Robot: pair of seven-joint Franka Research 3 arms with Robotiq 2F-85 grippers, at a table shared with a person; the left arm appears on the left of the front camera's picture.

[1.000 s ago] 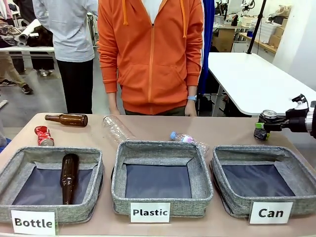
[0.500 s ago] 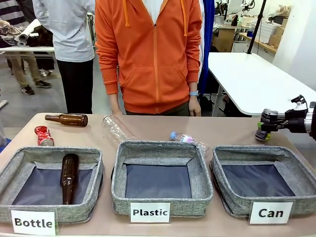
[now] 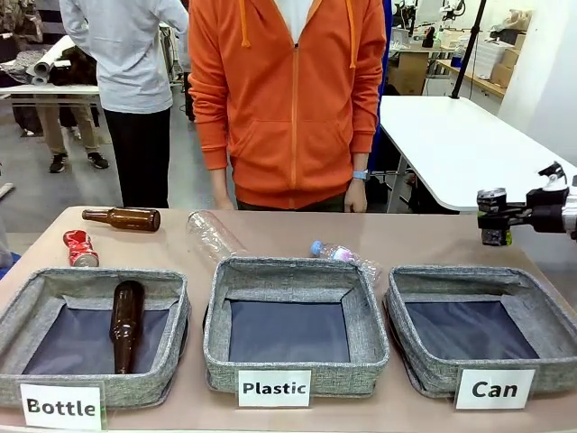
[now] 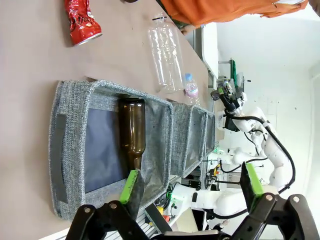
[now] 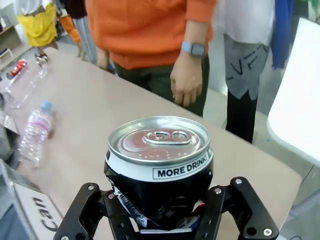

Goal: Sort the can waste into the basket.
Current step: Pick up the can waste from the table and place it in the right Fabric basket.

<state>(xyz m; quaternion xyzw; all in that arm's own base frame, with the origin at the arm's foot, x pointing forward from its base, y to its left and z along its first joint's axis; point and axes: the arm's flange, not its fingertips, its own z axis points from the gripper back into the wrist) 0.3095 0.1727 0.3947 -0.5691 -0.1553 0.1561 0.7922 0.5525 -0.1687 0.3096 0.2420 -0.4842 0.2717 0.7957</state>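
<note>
A black can with a silver top (image 3: 492,216) hangs above the table at the far right, and my right gripper (image 3: 494,225) is shut on it. It sits just beyond the back rim of the grey basket labelled "Can" (image 3: 455,275). Up close in the right wrist view, the can (image 5: 159,165) stands upright between the fingers of my right gripper (image 5: 159,212). The red crushed can (image 3: 79,249) lies on the table at the far left, also seen as the red can (image 4: 80,22). My left gripper (image 4: 191,182) is open, short of the "Bottle" basket.
The "Bottle" basket (image 3: 54,281) holds one brown bottle (image 3: 125,323); another brown bottle (image 3: 123,217) lies behind it. Two clear plastic bottles (image 3: 213,236) (image 3: 343,256) lie behind the "Plastic" basket (image 3: 297,271). A person in orange (image 3: 288,99) stands at the far edge.
My right gripper has risen slightly with the black can. The person has stepped a little to the right. The left arm has stayed still.
</note>
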